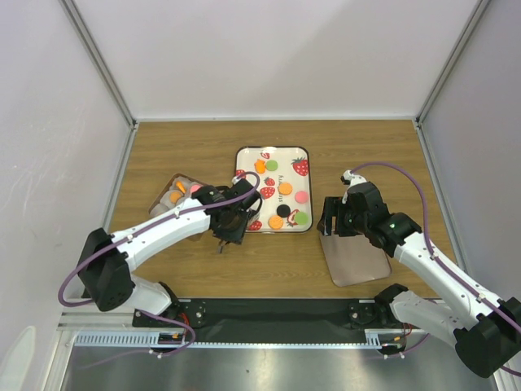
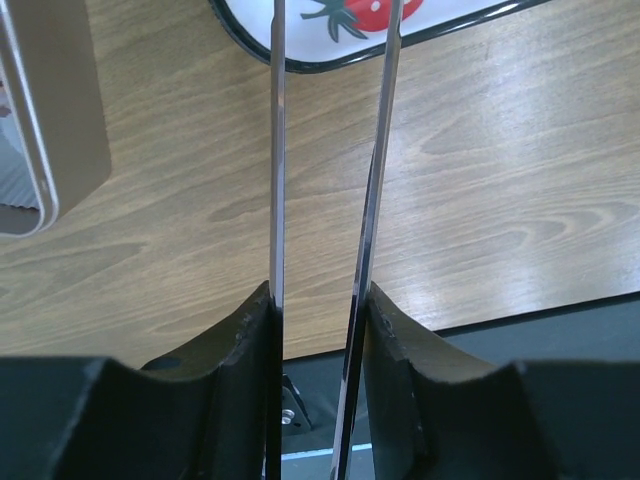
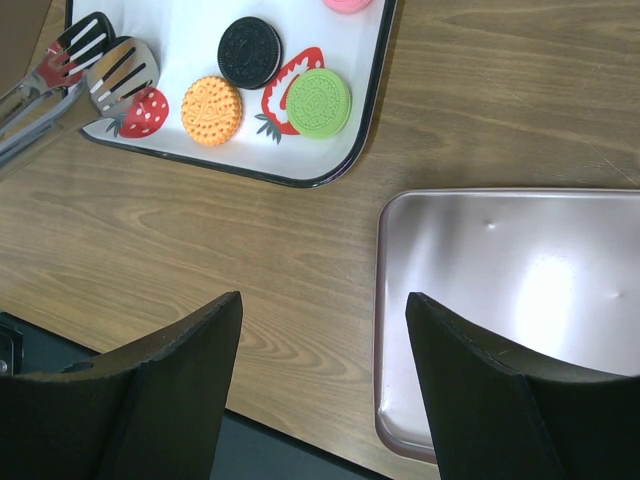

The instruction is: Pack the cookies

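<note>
Nearest the arm bases, a bare pink metal lid (image 3: pixel 520 300) lies flat on the wooden surface (image 3: pixel 180 240), set aside, I judge, until the packing is finished. My right claw (image 3: pixel 322 300) hangs released and empty over the lid's left edge, apparently parked clear of the work. Further in, my left claw (image 2: pixel 320 290) grasps a pair of metal tongs (image 2: pixel 277 150). Their slotted tips are empty and reach over the near-left corner of the strawberry-print tray (image 3: pixel 290 160), placed, it seems, to pinch a biscuit. The cookies (image 3: pixel 318 101), green, black and orange among them, lie loose on that tray. A few already sit in the open container (image 1: pixel 156 208) to its left, close enough for short carries.
</note>
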Controlling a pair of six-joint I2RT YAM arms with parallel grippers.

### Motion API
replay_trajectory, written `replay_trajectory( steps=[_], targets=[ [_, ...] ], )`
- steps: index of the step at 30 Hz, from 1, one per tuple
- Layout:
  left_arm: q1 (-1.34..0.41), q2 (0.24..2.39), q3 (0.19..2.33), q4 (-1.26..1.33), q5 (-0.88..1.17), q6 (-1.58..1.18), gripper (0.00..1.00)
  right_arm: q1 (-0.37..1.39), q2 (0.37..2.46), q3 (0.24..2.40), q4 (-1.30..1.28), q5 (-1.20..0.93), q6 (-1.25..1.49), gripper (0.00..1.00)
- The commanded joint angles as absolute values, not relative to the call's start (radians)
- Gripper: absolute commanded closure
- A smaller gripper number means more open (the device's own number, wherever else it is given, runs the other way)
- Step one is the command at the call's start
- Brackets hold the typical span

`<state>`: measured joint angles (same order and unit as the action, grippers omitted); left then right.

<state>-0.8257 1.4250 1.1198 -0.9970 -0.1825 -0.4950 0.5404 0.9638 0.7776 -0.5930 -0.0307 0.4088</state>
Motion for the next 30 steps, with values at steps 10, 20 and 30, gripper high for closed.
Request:
replay_trajectory(
  steps=[10, 20, 30],
  targets=[
    [-0.733, 1.332, 1.335, -1.161, -0.325, -0.475, 0.66, 0.543, 0.948, 0.778, -0.568, -0.028, 0.397, 0.27],
    [-0.349, 1.068, 1.158, -1.207, -0.261, -0.469, 0.66, 0.542, 0.948, 0.775, -0.560, -0.054, 0.394, 0.27],
    [-0.193, 1.012, 1.057, -1.226, -0.190, -0.488, 0.65, 0.543, 0.946, 0.773, -0.557, -0.067, 0.393, 0.27]
  ],
)
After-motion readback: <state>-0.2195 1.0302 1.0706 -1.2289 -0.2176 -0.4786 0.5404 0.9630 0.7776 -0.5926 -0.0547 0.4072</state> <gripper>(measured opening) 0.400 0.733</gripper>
